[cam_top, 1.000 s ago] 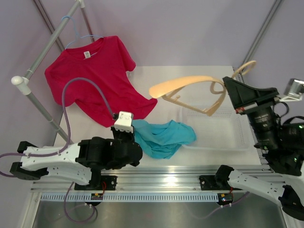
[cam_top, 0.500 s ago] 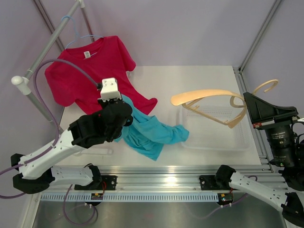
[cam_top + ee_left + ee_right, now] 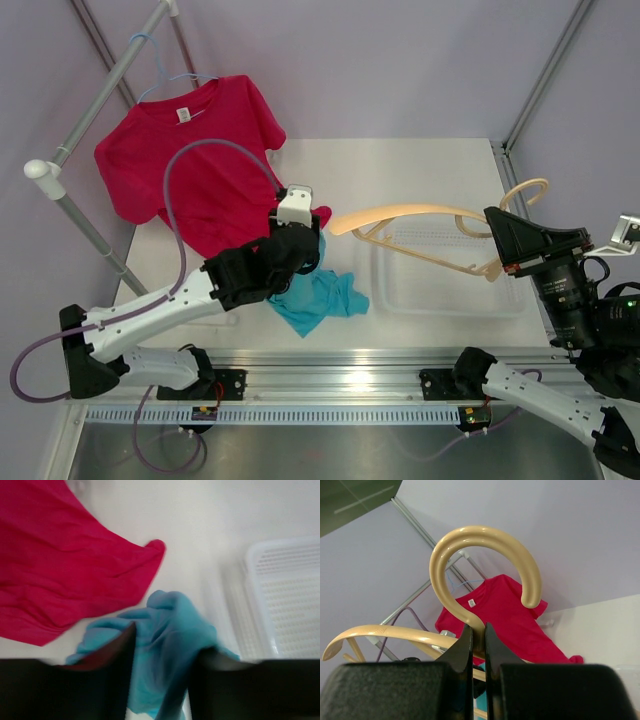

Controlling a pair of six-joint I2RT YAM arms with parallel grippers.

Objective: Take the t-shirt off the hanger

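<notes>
Noted as moved since the earlier frame: left hand point(image 3: 305, 250) swung right toward the tray point(image 3: 450, 310), with the teal t-shirt point(image 3: 320, 295) drawn into a tighter bunch, and hanger point(image 3: 420, 212) carried back left above the tray. Left hand logged as opening around a fold of the t-shirt, cloth heaped on the tabletop point(image 3: 400, 160) just beside the tray and fully off the hanger. Right hand point(image 3: 497, 240) logged as pinched tight on the hanger's neck below the hook, hanger bare and held in the air.
</notes>
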